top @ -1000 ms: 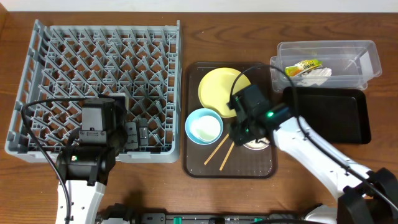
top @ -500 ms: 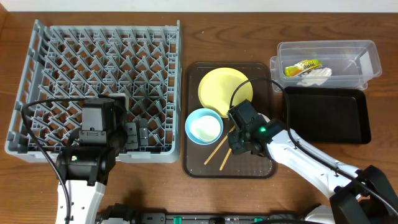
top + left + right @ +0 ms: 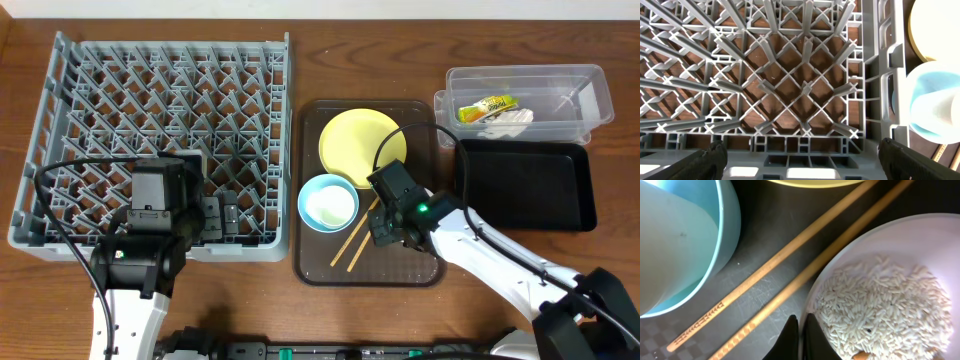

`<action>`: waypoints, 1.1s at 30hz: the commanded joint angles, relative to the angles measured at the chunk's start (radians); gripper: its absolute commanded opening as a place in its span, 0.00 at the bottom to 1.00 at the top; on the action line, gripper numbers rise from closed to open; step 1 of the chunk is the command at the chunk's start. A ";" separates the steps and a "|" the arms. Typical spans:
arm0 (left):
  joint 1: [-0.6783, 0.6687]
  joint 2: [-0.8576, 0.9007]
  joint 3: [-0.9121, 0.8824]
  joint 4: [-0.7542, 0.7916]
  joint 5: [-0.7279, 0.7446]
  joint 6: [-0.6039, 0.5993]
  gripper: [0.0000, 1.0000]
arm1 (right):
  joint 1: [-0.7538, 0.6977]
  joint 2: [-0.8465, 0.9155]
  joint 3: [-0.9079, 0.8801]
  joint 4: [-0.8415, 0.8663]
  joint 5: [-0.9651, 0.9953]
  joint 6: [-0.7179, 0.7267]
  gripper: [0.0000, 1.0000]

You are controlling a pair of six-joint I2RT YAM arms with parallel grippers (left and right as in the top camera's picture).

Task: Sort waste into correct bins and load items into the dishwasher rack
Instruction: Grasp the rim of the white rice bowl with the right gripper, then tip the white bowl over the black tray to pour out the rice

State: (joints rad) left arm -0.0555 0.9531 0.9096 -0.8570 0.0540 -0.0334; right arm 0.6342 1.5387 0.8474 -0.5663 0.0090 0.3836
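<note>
Right gripper, clenched, has shifted over chopsticks; white bowl holds rice.

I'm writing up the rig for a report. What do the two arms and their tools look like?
Both arms have white links with black joint housings. The left arm carries a boxy black wrist block and a looping black cable. The right arm has a similar cable and a small green light. The left tool and right tool have dark fingers.
</note>
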 commanded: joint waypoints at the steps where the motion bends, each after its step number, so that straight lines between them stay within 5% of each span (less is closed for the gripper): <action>1: 0.000 0.001 0.023 -0.003 0.010 -0.013 0.98 | 0.001 -0.055 0.037 -0.032 -0.011 0.030 0.01; 13: 0.000 0.001 0.023 -0.003 0.010 -0.013 0.98 | -0.323 -0.232 0.116 -0.076 -0.288 -0.045 0.01; 24: 0.000 0.001 0.023 -0.002 0.010 -0.013 0.98 | -0.780 -0.216 0.116 -0.077 -0.675 -0.185 0.01; 33: 0.000 0.001 0.023 -0.003 0.010 -0.013 0.98 | -0.977 -0.090 0.116 -0.055 -0.991 -0.270 0.01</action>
State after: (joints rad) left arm -0.0555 0.9531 0.9096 -0.8570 0.0540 -0.0334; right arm -0.3038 1.4059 0.9489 -0.6312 -0.7918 0.1677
